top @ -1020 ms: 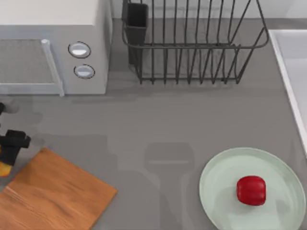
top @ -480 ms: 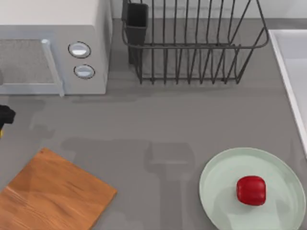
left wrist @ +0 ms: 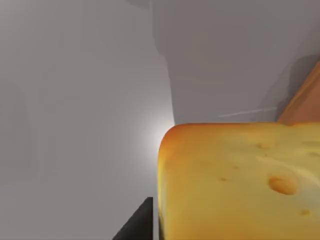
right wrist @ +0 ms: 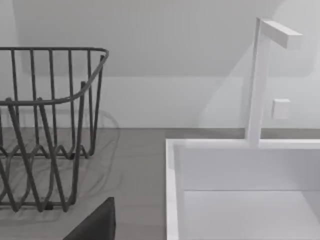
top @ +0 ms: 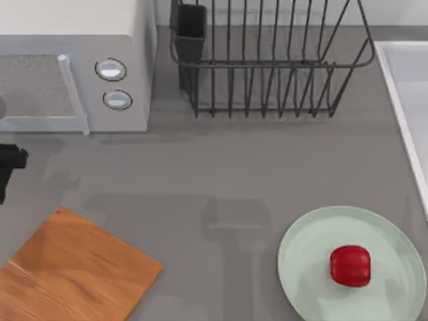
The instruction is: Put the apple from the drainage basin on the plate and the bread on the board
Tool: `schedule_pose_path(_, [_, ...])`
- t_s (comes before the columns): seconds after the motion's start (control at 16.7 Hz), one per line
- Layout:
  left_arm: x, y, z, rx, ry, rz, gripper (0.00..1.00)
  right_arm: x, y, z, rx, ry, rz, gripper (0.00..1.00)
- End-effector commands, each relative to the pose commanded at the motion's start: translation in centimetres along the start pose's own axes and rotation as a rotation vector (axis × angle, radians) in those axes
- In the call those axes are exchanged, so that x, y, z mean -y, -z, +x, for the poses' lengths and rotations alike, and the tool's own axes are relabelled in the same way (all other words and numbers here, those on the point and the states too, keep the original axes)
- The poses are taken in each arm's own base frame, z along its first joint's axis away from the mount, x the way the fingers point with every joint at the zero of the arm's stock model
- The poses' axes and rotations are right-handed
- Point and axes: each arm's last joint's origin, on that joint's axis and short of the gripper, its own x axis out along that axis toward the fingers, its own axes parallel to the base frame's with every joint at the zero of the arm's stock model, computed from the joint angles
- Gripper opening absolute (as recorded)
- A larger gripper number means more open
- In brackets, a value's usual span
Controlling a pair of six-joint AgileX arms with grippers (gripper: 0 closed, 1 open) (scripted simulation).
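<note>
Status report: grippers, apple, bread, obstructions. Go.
Left gripper at the table's left edge, above the board, carrying bread. Apple on plate. Board bare, path unobstructed.

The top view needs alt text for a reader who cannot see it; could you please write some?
A red apple sits on a mint-green plate at the table's lower right. A wooden board lies bare at lower left, the left gripper at the left edge above it, a microwave and wire rack behind.

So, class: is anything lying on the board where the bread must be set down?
Nothing visible. The board is bare in the top view. The bread fills the left wrist view close up, with the left gripper at the table's left edge, just beyond the board.
</note>
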Motion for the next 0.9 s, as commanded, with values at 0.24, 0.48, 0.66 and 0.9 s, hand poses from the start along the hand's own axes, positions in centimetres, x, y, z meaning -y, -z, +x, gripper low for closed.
schedule_pose_path(0.24, [1.7, 0.1, 0.4, -0.024, -0.004, -0.211, 0.0, 0.0, 0.0, 0.0, 0.0, 0.0, 0.0, 1.0])
schedule_pose_path(0.48, [4.0, 1.1, 1.1, -0.052, -0.019, -0.531, 0.0, 0.0, 0.0, 0.0, 0.0, 0.0, 0.0, 1.0])
schedule_pose_path(0.66, [5.8, 2.3, 1.9, -0.076, -0.042, -0.809, 0.0, 0.0, 0.0, 0.0, 0.0, 0.0, 0.0, 1.0])
schedule_pose_path(0.9, [8.0, 4.0, 2.7, -0.086, -0.078, -1.175, 0.0, 0.0, 0.0, 0.0, 0.0, 0.0, 0.0, 1.0])
